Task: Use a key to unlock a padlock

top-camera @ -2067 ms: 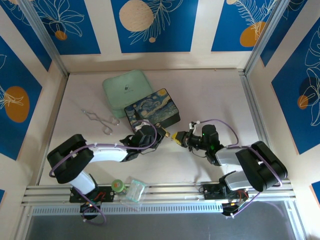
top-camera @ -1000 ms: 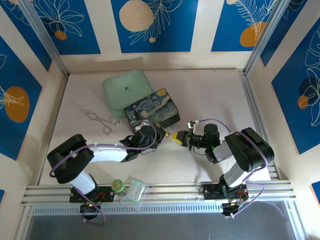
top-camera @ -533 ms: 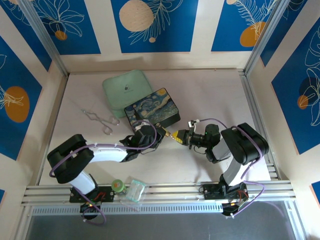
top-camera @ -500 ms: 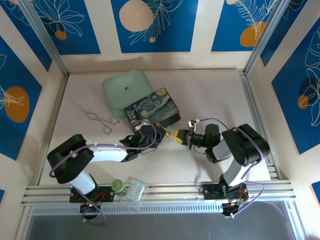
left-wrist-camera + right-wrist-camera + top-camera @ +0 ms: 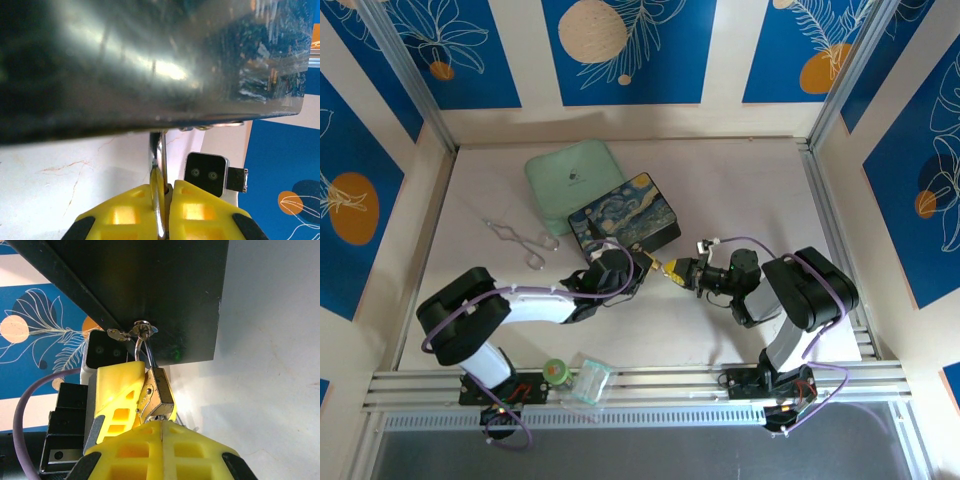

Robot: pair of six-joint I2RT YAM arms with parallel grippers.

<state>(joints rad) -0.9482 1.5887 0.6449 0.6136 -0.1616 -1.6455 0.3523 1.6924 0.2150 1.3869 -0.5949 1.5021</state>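
The right pincer (image 5: 161,424) has its yellow fingers pressed together at the bottom end of the brass padlock (image 5: 159,394); whether the key sits between them I cannot tell. The left pincer (image 5: 161,189) is clamped on the padlock. The silver shackle (image 5: 144,352) hangs through the clasp (image 5: 142,330) of the Starry Night box (image 5: 625,222) on the bench (image 5: 740,190). Left of the box lie wire tongs (image 5: 520,240), and behind it a mint-green case (image 5: 575,180).
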